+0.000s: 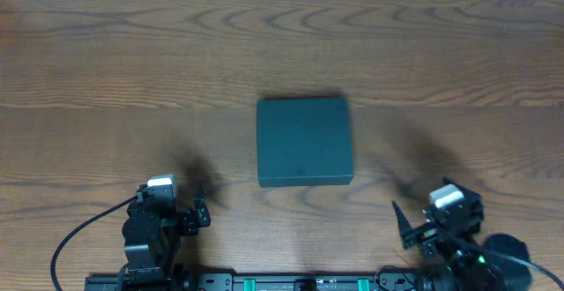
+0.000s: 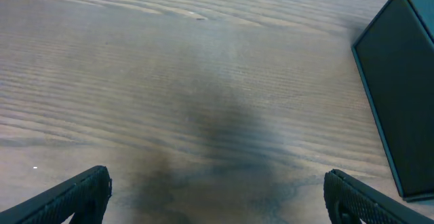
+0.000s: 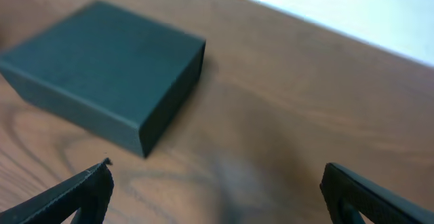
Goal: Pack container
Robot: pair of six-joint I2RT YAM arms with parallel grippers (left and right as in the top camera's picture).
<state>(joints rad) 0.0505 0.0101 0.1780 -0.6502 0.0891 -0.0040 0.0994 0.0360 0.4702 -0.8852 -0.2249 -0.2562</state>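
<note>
At the near edge of the bench (image 1: pixel 88 62), left of the middle, the left fingers (image 2: pixel 81 193) are spread wide and hold nothing. Only bare wood lies between them. Their wrist view catches just one side of the box (image 1: pixel 304 141) at its right margin, so a reach from here would come in at an angle. It would probably meet a corner first and turn the box instead of gripping it.

The box sits around the middle of the bench, flat and shut, between the two arms and well apart from both. Its matte sides look smooth and it rests loose on the wood. A push from one side alone would likely make it skid toward the far edge. It also looks too broad to be clamped across, so any hold has to be on an edge or the flap. No seam can be made out from above, and prying on the wrong side would only lift or tip the whole box. Nothing to go inside it shows in any view.

Near the right end of the near edge, the right fingers (image 3: pixel 74 197) are just as wide open and empty, with the box ahead to their left. If both arms close in on it together, they risk knocking into each other above it.
</note>
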